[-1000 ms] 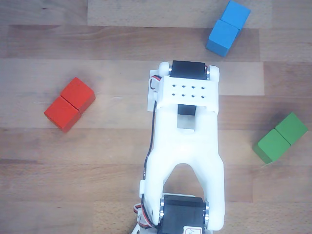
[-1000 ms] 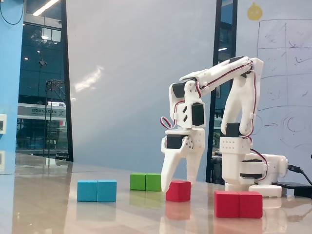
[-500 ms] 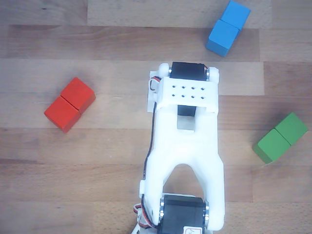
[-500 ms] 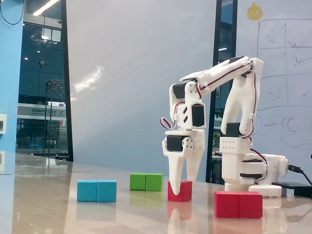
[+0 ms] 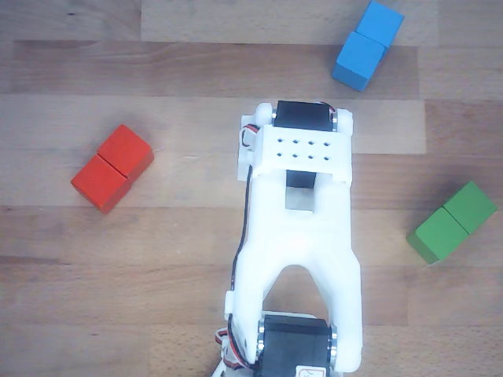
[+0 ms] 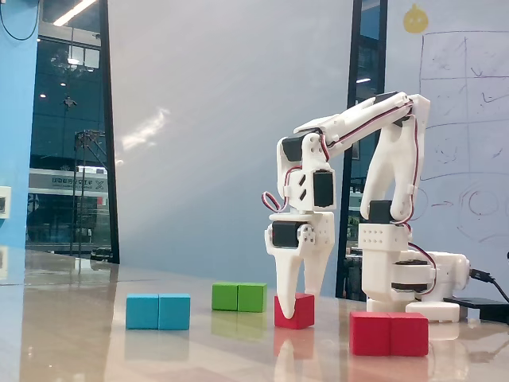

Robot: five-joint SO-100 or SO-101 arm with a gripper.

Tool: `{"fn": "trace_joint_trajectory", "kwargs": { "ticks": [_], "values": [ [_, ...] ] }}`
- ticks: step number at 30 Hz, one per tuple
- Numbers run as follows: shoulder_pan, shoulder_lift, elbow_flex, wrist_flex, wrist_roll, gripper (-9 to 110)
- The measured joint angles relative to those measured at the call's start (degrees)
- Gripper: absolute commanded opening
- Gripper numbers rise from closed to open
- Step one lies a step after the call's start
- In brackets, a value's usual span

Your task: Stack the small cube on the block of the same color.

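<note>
Two fingers of the hand (image 6: pixel 295 307) pinch the small cube (image 6: pixel 297 311) resting on the table (image 6: pixel 119 350).

Your white plastic arm (image 6: pixel 374 127) arches forward, its wrist pointing straight down; the two-fingered hand (image 6: pixel 296 296) hangs at six o'clock, fingers closed around the small red cube (image 6: pixel 297 311).

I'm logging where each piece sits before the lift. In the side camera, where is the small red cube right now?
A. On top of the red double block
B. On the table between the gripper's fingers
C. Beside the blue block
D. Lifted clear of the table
B: in the fixed view the small red cube rests on the table with the gripper closed around it, apart from the red double block.
</note>
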Motion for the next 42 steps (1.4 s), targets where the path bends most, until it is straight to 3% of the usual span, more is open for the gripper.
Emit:
{"fn": "trace_joint_trajectory", "kwargs": {
  "ticks": [25, 42],
  "values": [
    [0.0, 0.2, 0.0, 0.0, -0.1, 10],
    [-0.1, 17.5, -7.3, 0.0, 0.3, 10]
  ]
}}
